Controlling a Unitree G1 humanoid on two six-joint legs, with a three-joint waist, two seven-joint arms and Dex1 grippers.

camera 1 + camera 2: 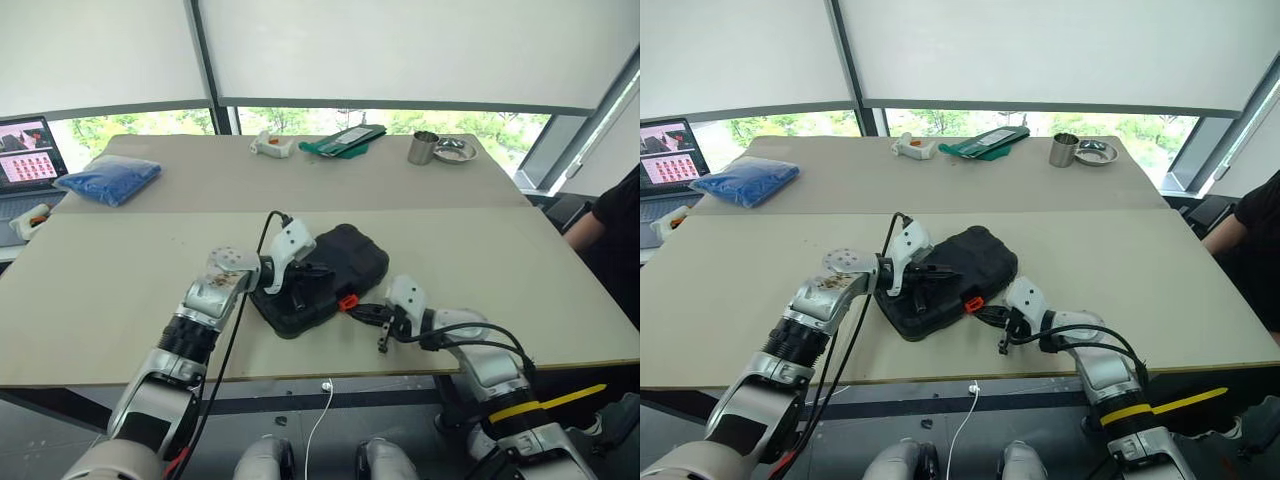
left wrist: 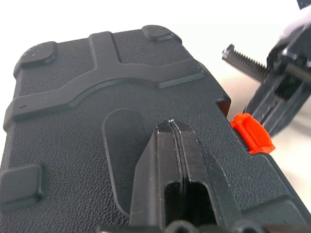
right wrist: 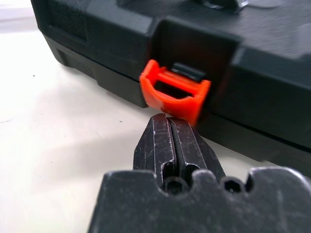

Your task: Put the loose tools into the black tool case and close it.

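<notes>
Black tool case (image 1: 325, 275) lying lid-up near worktop (image 1: 120, 290) front edge, pinned on top by left gripper (image 2: 171, 127), jaws pressed together, right gripper (image 3: 167, 121) (jaws likewise shut) nosing the orange latch (image 3: 176, 92), likely to snap it.

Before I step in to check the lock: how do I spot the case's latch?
On the near beige table lies the closed black tool case, the left gripper resting on its lid. On the side wall facing the right gripper sits the latch, a small clip, the only bright orange part.
</notes>
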